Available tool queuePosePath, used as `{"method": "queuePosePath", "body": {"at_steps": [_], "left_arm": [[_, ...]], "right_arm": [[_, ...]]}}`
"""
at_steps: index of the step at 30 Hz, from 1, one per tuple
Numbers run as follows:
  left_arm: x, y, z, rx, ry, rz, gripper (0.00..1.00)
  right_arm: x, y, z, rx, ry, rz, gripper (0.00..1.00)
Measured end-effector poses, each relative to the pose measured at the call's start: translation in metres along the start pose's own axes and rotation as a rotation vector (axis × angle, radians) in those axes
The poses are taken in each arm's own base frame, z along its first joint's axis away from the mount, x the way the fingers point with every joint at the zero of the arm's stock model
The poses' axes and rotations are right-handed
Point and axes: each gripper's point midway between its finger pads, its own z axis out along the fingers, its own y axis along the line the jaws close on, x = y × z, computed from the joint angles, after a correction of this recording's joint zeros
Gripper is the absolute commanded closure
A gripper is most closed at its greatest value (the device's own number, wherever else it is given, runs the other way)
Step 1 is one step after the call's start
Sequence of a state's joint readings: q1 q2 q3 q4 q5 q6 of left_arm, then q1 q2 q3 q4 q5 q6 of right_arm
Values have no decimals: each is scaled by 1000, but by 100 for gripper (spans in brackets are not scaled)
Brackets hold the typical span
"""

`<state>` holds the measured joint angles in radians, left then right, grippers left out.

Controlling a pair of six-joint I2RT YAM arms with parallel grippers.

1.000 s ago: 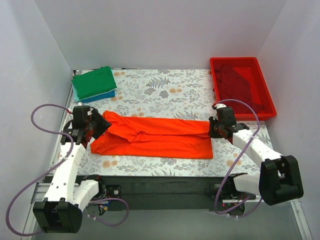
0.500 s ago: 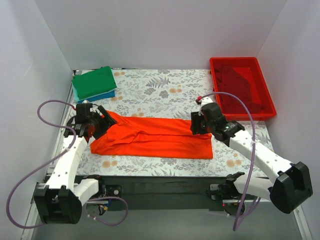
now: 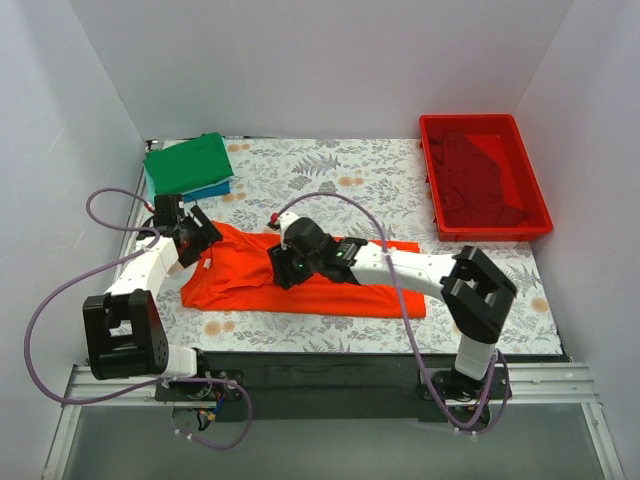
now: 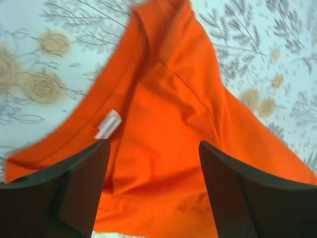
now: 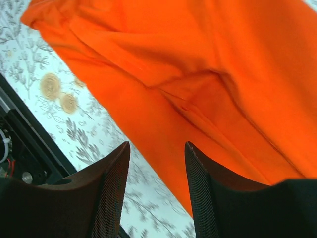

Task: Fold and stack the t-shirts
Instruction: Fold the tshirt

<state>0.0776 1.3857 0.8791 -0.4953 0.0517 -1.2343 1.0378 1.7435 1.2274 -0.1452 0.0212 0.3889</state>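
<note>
A bright orange-red t-shirt [image 3: 350, 290] lies folded into a long strip across the near half of the table. My left gripper [image 3: 200, 240] hovers open over the strip's left end. In the left wrist view the collar and its white tag [image 4: 108, 124] lie on the orange-red t-shirt [image 4: 168, 99] between the open left gripper [image 4: 153, 148]. My right arm reaches far left, and the right gripper [image 3: 285, 268] is open above the shirt's middle-left. In the right wrist view the right gripper [image 5: 157, 148] holds nothing, over the orange-red t-shirt's [image 5: 198, 64] near edge. A folded green t-shirt [image 3: 188, 165] rests on a blue one [image 3: 208, 192].
A red plastic bin [image 3: 432, 180] at the back right holds a dark red t-shirt [image 3: 480, 170]. The flowered tablecloth [image 3: 320, 180] covers the table. White walls close in the left, back and right. The black front rail [image 3: 320, 365] runs along the near edge.
Both grippers have opened wider over the orange-red shirt. The right arm swept left across the shirt to its middle-left. The left gripper shifted slightly back and right.
</note>
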Motion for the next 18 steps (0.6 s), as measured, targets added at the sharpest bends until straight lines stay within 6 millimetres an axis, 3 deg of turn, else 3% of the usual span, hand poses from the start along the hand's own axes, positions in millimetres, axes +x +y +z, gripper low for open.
{"method": "queuePosePath", "body": {"at_steps": [2, 5, 12, 18], "left_arm": [[-4, 8, 4, -1, -18, -21, 29], [0, 16, 11, 1, -22, -31, 29], [4, 15, 14, 29, -17, -33, 29], [2, 11, 14, 47, -23, -31, 29]], "right_arm": [[-2, 19, 18, -33, 5, -17, 44], [-2, 32, 39, -53, 17, -29, 45], [0, 33, 80, -45, 44, -11, 47], [12, 26, 101, -23, 79, -2, 48]]}}
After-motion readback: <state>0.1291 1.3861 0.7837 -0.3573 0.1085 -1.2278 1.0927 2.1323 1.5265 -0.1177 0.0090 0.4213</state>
